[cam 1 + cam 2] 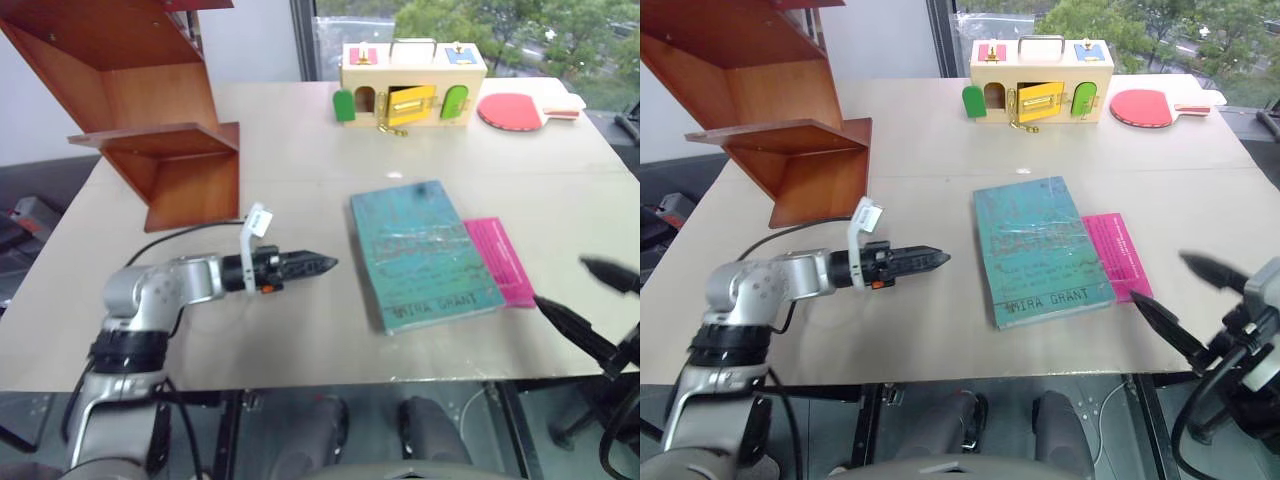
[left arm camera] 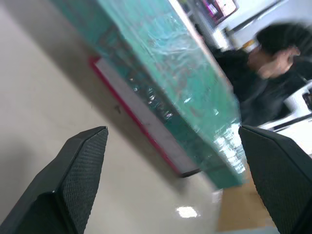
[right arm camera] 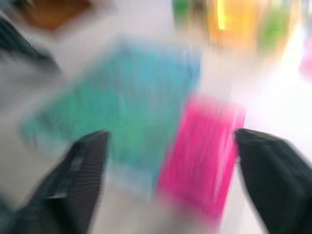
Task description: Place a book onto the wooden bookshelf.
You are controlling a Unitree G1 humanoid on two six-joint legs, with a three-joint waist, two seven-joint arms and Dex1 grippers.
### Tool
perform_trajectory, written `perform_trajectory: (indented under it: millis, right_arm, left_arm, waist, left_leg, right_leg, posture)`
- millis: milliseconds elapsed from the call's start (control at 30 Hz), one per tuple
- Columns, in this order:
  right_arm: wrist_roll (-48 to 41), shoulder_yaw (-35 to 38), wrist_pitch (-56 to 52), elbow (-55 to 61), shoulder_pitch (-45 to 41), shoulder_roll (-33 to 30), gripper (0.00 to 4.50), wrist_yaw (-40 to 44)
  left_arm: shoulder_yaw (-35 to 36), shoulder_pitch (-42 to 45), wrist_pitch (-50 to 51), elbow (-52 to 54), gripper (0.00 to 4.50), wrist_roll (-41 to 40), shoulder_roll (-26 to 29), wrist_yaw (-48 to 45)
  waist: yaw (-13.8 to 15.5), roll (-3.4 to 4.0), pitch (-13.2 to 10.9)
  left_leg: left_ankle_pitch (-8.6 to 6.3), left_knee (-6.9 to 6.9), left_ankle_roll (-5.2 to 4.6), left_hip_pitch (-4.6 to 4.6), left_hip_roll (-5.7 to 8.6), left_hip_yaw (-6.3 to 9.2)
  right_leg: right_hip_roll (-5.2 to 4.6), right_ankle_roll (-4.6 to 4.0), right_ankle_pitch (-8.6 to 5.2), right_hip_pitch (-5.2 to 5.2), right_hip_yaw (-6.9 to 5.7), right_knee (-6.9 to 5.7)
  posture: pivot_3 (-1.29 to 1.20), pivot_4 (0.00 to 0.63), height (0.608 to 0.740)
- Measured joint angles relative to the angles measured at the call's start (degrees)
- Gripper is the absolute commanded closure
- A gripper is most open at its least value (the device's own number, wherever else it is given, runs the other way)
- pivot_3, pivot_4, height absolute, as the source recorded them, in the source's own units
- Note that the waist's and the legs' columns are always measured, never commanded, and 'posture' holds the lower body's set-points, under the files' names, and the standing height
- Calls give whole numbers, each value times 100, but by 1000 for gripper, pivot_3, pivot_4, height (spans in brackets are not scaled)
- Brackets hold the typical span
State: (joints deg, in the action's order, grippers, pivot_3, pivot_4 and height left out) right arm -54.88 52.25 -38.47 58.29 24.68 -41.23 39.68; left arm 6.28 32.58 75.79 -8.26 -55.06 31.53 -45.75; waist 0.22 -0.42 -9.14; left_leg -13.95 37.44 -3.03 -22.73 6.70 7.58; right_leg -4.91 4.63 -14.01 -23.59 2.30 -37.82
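Lying flat mid-table partly over a magenta book point(image 1: 497, 258), the teal book point(image 1: 420, 252) waits between the released left gripper point(image 1: 310, 266) and released right gripper point(image 1: 590, 300), apart from the wooden bookshelf point(image 1: 150, 110).

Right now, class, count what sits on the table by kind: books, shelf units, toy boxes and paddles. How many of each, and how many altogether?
Books: 2, the teal book and the pink book tucked partly under it
Shelf units: 1, the wooden bookshelf
Toy boxes: 1, the pale box with coloured doors
Paddles: 1, the red paddle
Total: 5
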Motion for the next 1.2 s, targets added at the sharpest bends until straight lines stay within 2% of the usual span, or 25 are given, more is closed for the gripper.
perform_trajectory:
  millis: [100, 267, 567, 600, 633, 667, 733, 767, 867, 967, 1200]
  right_arm:
    - [-108, -374, 283, 118, -28, -530, 9, -254]
    - [57, -992, 631, 118, 59, -961, 9, -626]
    - [469, -1548, 1302, 102, 589, -1256, 9, -680]
    - [521, -1570, 1364, 100, 614, -1273, 0, -707]
    - [542, -1578, 1410, 99, 626, -1287, 0, -724]
    - [551, -1587, 1431, 99, 632, -1291, 0, -746]
    - [582, -1604, 1493, 97, 665, -1294, 0, -771]
    - [594, -1605, 1505, 97, 682, -1298, 0, -771]
    - [683, -1605, 1538, 97, 766, -1297, 0, -768]
    - [719, -1606, 1538, 96, 799, -1295, 0, -762]
    - [795, -1780, 1464, 94, 627, -1247, 0, -756]
  left_arm:
    - [65, 380, 603, -711, 0, -17, -439, 346]
    - [170, 816, 908, -1268, 0, 165, -1264, 831]
    - [352, 1035, 827, -1774, 0, 429, -1831, 1101]
    - [414, 1035, 820, -1822, 541, 442, -1869, 1130]
    - [453, 1036, 813, -1850, 755, 447, -1880, 1157]
    - [469, 1036, 807, -1863, 1185, 458, -1887, 1175]
    - [511, 1036, 795, -1878, 2178, 524, -1947, 1209]
    - [526, 1036, 793, -1878, 2349, 536, -1968, 1220]
    - [704, 1034, 824, -1877, 3298, 538, -2004, 1262]
    - [838, 1011, 927, -1857, 4445, 500, -2005, 1276]
    - [1034, 933, 1096, -1626, 4445, 382, -1780, 1260]
  waist:
    - [48, -22, 1]
    - [81, -51, -4]
    - [68, -55, -6]
    - [73, -55, -6]
    - [75, -56, -6]
    - [75, -56, -5]
    - [78, -57, -6]
    - [77, -57, -6]
    - [77, -57, -5]
    - [63, -57, -5]
    - [59, -61, -5]
  left_leg:
    - [15, -1, 26, -10, 9, 0]
    - [15, 1, 27, -15, 12, 0]
    - [16, 1, 27, -12, 9, -2]
    - [16, 2, 27, -12, 10, -2]
    - [16, 2, 27, -12, 10, -1]
    - [16, 2, 27, -12, 10, -2]
    - [16, 2, 27, -12, 10, -2]
    - [16, 2, 27, -12, 10, -2]
    - [16, 2, 27, -12, 10, -2]
    - [16, 2, 27, -12, 9, -2]
    - [16, 3, 28, -10, 8, -2]
  right_leg:
    - [-3, -1, 0, -2, 3, 4]
    - [-23, -1, 1, -3, 8, 9]
    - [-21, -1, 1, -2, 9, 6]
    - [-20, -1, 1, -2, 9, 6]
    - [-20, -1, 1, -2, 8, 6]
    - [-21, -1, 1, -1, 9, 6]
    - [-21, -1, 1, -1, 9, 6]
    - [-20, -1, 1, -1, 9, 6]
    - [-20, -1, 1, -1, 8, 5]
    - [-19, -1, 1, -2, 10, 5]
    - [-17, -1, 1, -2, 10, 2]
  posture:
    - [0, 150, 740]
    - [0, 150, 740]
    - [0, 150, 740]
    - [0, 150, 740]
    - [0, 150, 740]
    - [0, 150, 740]
    - [0, 150, 740]
    - [0, 150, 740]
    - [0, 150, 740]
    - [0, 150, 740]
    - [0, 150, 740]
